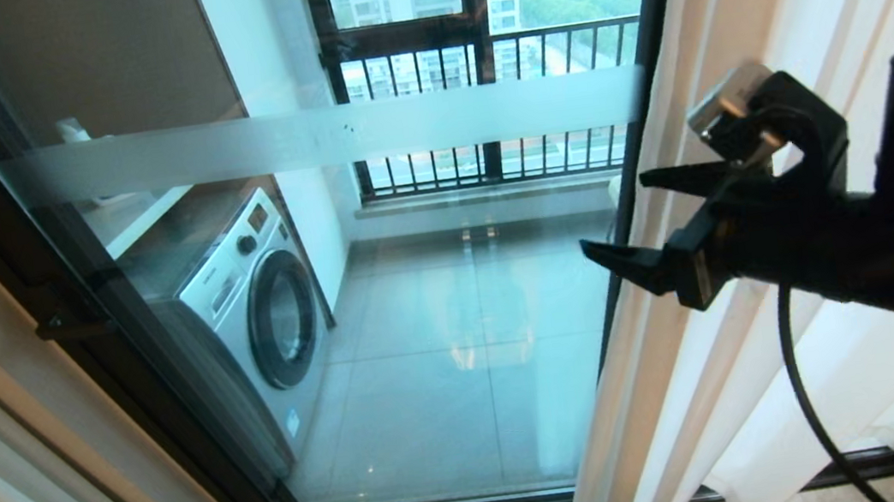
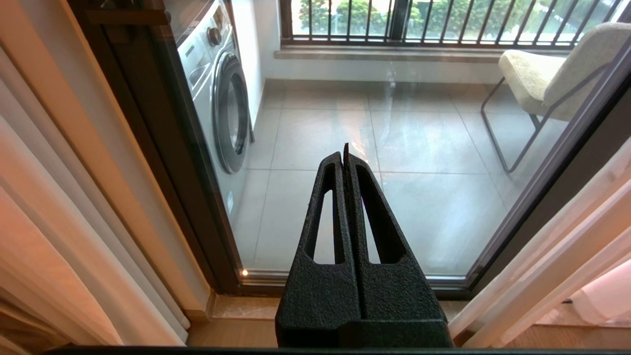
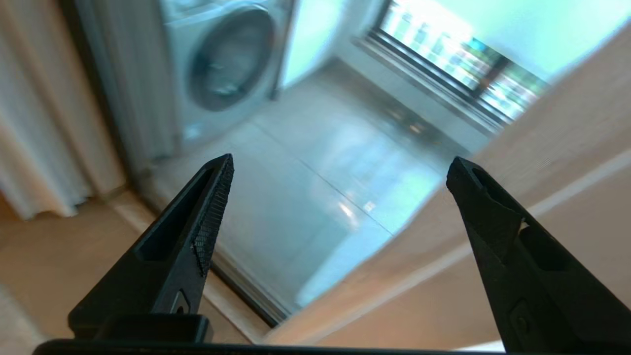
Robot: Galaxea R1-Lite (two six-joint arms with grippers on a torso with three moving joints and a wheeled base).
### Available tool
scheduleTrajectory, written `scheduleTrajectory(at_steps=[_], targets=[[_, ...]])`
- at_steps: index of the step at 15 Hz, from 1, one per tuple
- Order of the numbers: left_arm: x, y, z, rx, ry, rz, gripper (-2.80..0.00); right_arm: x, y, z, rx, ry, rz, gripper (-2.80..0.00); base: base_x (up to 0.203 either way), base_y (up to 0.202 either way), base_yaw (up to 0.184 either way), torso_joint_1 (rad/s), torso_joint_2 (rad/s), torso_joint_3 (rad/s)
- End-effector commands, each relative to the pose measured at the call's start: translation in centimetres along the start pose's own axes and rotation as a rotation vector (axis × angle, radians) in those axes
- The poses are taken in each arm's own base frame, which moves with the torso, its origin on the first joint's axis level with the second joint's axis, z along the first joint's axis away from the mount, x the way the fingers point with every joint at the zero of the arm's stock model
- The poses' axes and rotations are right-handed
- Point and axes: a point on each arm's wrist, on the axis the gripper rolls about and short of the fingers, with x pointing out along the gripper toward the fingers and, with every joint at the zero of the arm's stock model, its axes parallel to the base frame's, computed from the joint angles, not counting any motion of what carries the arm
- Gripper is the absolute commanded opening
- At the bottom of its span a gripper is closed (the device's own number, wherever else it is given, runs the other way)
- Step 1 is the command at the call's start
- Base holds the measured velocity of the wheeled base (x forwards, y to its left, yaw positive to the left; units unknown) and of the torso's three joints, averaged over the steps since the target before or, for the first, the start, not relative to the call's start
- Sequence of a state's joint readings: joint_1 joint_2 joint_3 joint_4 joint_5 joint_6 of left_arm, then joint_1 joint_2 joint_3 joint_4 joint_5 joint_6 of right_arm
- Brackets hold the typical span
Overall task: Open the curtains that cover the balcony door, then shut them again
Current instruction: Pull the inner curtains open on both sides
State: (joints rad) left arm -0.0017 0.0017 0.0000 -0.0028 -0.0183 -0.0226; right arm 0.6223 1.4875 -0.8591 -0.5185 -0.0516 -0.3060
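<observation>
The balcony door (image 1: 384,294) fills the middle and left of the head view, its glass uncovered — the frosted stripe crosses the upper part of the frame. The curtains (image 1: 775,380) hang gathered at the right edge of the frame, their hem falling along the door's black upright; a second gathered panel (image 2: 59,236) shows at the far left of the left wrist view. The right gripper (image 1: 616,220) reaches in from the right of the head view, in front of the curtains, fingers spread wide and holding nothing. The left gripper (image 2: 345,153) sits at the bottom centre of its own view, fingers pressed together and empty, pointing at the glass. Behind the door stand a washing machine (image 1: 260,310) at left and a chair (image 2: 552,74) at upper right.
</observation>
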Motion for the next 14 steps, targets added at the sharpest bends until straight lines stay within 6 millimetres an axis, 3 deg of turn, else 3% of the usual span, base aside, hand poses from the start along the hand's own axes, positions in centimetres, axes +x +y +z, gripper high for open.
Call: scheduleTrajectory(at_steps=[1,6,10,12,14], targets=[[0.0,0.0,0.0,0.000,0.000,0.000,-2.80,1.3,0.0,-0.3,-0.005,0.044,-0.081,0.00,0.000,0.000,0.000,0.000,0.00,0.000],[0.0,0.0,0.0,0.000,0.000,0.000,-2.80,-3.0,-0.5,0.4,-0.012,0.107,-0.076,0.00,0.000,0.000,0.000,0.000,0.00,0.000],[0.0,0.0,0.0,0.000,0.000,0.000,-2.80,-6.7,-0.3,-0.5,-0.030,0.258,-0.018,0.00,0.000,0.000,0.000,0.000,0.00,0.000],[0.0,0.0,0.0,0.000,0.000,0.000,-2.80,-7.7,0.4,-1.2,-0.030,0.301,0.032,0.00,0.000,0.000,0.000,0.000,0.00,0.000],[0.0,0.0,0.0,0.000,0.000,0.000,-2.80,-7.5,0.3,-1.2,0.007,0.305,0.010,0.00,0.000,0.000,0.000,0.000,0.00,0.000]])
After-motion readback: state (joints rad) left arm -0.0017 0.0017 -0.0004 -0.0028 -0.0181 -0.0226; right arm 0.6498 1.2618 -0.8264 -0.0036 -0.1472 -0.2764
